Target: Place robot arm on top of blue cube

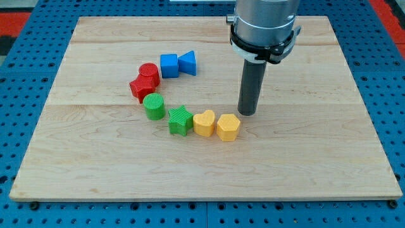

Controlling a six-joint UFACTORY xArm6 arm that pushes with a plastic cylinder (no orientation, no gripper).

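Table [95,164]: pale wooden board, visible grain, lying on a blue perforated surface.
Rod: straight, dark, smooth, hanging from a grey metal cylinder.
My tip [247,114]: resting on bare wood, just above the yellow hexagonal block [228,127], well to the right of the blue cube [169,65].
Gripper: none fitted, nothing held.
Blue cube: ribbed plastic, upper centre, touching a blue wedge-like block [187,62].
Red blocks: ribbed cylinder [149,73] against a red angular block [139,88].
Green blocks: ribbed cylinder [154,106], star [180,120].
Yellow heart [204,123]: between star and hexagon.
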